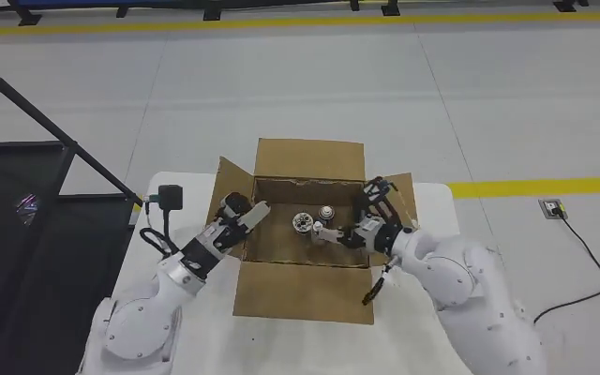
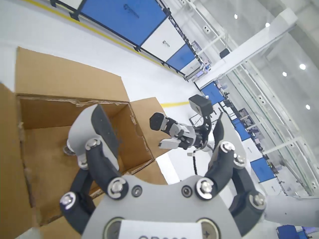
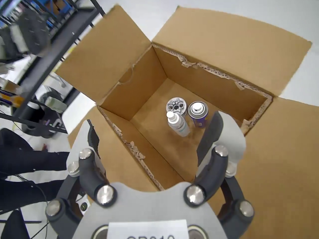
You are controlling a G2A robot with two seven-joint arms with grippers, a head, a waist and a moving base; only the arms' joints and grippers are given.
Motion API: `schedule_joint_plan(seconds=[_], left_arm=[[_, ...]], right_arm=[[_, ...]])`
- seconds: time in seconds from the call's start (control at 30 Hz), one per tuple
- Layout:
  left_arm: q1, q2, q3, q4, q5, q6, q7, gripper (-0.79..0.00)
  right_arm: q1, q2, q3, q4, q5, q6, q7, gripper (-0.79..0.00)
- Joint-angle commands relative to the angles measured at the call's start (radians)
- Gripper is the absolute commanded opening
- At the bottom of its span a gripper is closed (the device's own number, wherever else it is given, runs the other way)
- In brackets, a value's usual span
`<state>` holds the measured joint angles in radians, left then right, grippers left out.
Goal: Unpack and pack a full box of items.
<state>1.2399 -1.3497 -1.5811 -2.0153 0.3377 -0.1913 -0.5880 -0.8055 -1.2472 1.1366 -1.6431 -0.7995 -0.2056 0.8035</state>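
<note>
An open cardboard box (image 1: 309, 248) stands on the white table with its flaps spread. On its floor stand a round patterned tin (image 3: 176, 105), a purple spray can (image 3: 198, 113) and a clear bottle with a white cap (image 3: 178, 124); from above the tin (image 1: 302, 221) and spray can (image 1: 326, 212) sit side by side. My right gripper (image 3: 152, 135) hangs open and empty over the box's right half. My left gripper (image 2: 162, 125) is open and empty at the box's left flap (image 1: 239, 214), tilted up. Across the box the right gripper (image 2: 163, 133) shows with fingers apart.
A black camera with cable sits on my left wrist. A dark metal rack (image 1: 56, 141) stands left of the table. The box's front flap (image 1: 305, 292) lies flat toward me.
</note>
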Motion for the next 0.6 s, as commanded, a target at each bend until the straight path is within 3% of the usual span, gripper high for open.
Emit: schedule_joint_plan(seconds=[0.0,0.17,0.4,0.47,0.5,0.57], left_arm=[[0.055,0.005,-0.054,-0.014,-0.025,-0.016,0.009,0.0],[0.158,0.014,-0.146,-0.016,-0.101,-0.065,0.025,0.0],[0.214,0.024,-0.187,0.006,-0.147,-0.12,0.026,0.0],[0.214,0.027,-0.187,0.01,-0.15,-0.124,0.025,0.0],[0.212,0.028,-0.186,0.012,-0.152,-0.125,0.025,0.0],[0.206,0.031,-0.182,0.015,-0.157,-0.129,0.02,0.0]], right_arm=[[0.072,-0.017,-0.092,0.078,-0.051,0.052,0.007,0.0],[0.19,-0.057,-0.225,0.235,-0.066,0.141,0.075,0.0],[0.217,-0.077,-0.269,0.285,-0.062,0.211,0.155,0.0],[0.211,-0.08,-0.273,0.284,-0.055,0.22,0.164,-0.12],[0.21,-0.081,-0.276,0.288,-0.057,0.226,0.171,-0.379],[0.209,-0.084,-0.282,0.291,-0.065,0.239,0.171,-0.428]])
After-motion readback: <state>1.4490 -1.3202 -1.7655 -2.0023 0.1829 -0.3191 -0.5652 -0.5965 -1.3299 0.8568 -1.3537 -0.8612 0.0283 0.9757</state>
